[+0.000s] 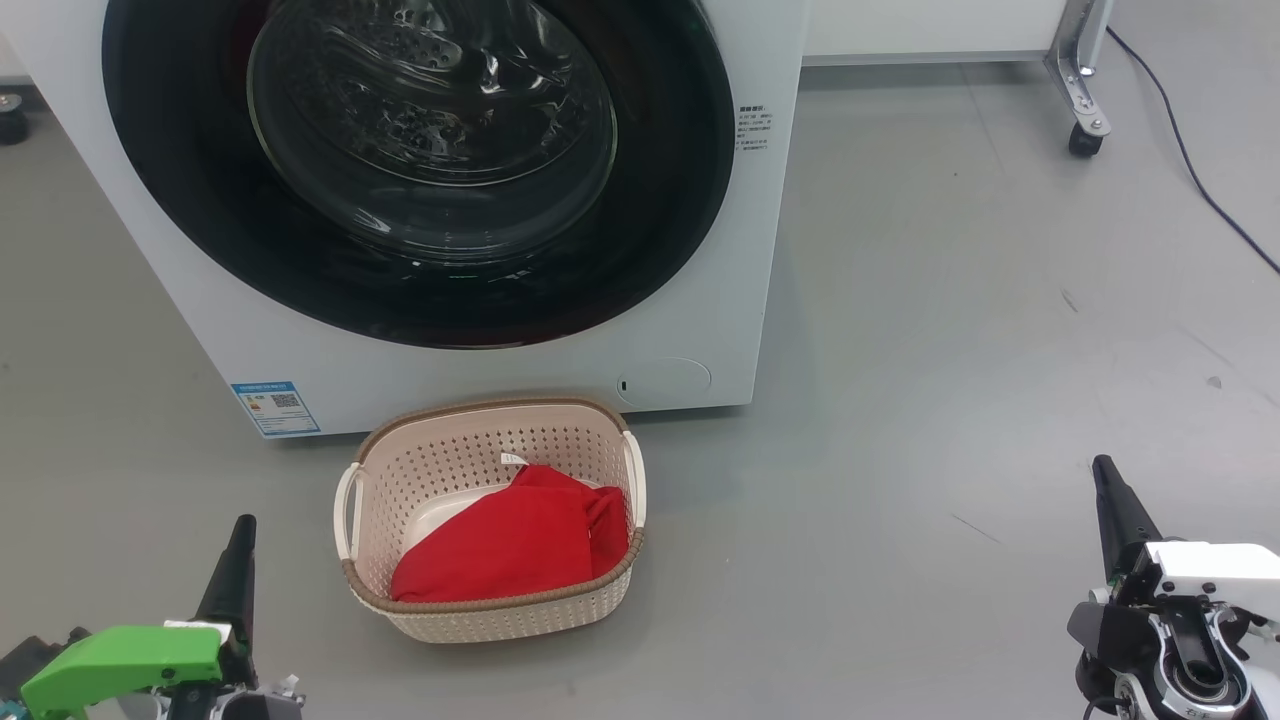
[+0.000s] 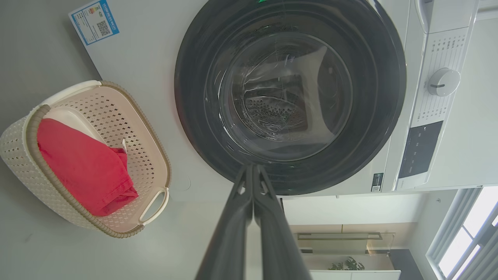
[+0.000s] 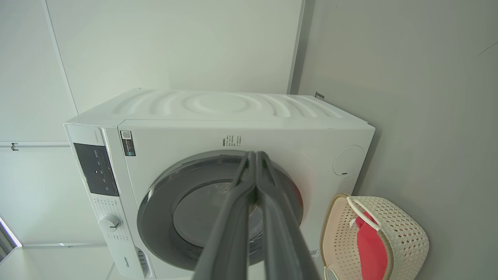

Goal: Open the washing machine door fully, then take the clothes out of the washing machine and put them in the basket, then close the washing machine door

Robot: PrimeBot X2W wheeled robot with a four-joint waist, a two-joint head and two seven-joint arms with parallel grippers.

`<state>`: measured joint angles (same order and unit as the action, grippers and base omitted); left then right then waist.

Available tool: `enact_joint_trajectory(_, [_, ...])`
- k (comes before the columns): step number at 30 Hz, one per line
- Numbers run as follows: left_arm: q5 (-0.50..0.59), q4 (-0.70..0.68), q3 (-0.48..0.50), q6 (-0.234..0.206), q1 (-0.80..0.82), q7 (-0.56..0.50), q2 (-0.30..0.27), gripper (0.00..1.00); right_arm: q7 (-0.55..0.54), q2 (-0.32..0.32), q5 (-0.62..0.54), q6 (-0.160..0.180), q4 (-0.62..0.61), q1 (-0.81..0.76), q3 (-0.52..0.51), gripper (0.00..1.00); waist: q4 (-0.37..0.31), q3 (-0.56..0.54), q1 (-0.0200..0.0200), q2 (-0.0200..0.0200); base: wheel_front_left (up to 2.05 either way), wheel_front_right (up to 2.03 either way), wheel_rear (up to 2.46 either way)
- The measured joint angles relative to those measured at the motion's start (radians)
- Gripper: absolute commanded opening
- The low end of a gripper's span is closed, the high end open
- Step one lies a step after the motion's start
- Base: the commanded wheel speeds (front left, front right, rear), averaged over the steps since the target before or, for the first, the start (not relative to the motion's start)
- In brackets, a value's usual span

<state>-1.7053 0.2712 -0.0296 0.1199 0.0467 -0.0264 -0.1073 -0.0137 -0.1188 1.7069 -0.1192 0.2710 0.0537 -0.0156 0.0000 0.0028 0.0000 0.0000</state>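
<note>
Clothes [image 1: 510, 545] sit in basket [image 1: 480, 625], just in front of washer [image 1: 740, 250]; door [image 1: 430, 150] looks flush shut. Left gripper [image 1: 243, 525] and right gripper [image 1: 1103, 465] both clenched, empty. Risk: door not latched, swings back; glare may hide a leftover garment.

The right gripper [image 3: 255, 155] has its two long dark grey fingers pressed flat together with nothing between them, tips lined up over the rim of the round glossy dark door [image 3: 175, 210]. The door sits flush against the big white front-loading washing machine [image 3: 272, 132], which appears sideways here. At the left are a black control panel [image 3: 95, 169] and a white dial [image 3: 109, 223]. Lower right, on the grey floor [image 3: 408, 97], the cream perforated plastic basket [image 3: 393, 233] holds red fabric clothes [image 3: 369, 252].
</note>
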Motion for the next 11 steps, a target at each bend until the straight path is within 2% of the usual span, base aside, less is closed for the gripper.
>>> enact_joint_trajectory(11, [0.001,0.002,0.001,0.0,0.0,0.0,0.0,0.0,-0.003,0.0,0.0,-0.002,0.001,0.0,-0.002,0.0,0.0,0.0,0.0,0.0,0.0,0.0,0.0])
